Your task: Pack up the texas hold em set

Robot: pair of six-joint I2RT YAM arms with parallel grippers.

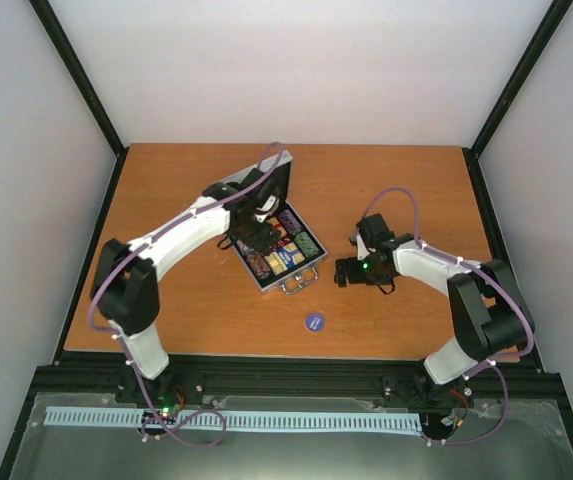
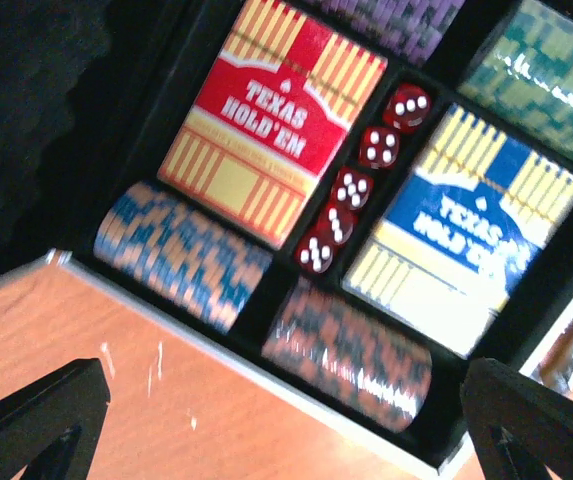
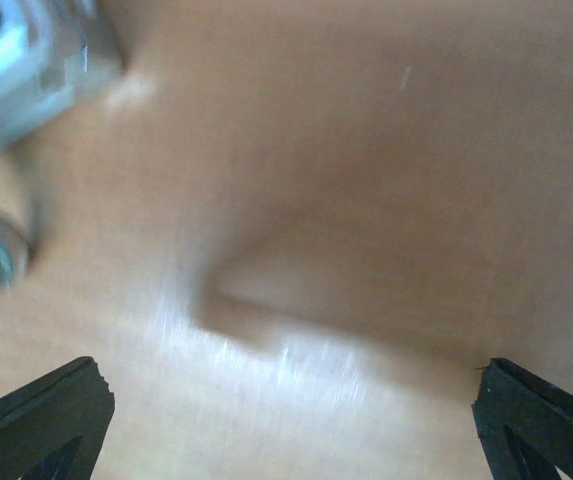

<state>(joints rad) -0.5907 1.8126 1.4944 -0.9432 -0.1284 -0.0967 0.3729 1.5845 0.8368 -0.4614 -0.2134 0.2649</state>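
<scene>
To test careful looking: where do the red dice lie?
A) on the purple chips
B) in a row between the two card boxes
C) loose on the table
B: the red dice line up between the red card box and the blue card box.

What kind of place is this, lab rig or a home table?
Most likely a lab robot cell: a wooden table boxed in by white panels on black frame struts, with the left arm and right arm bolted to a rail at its near edge.
</scene>
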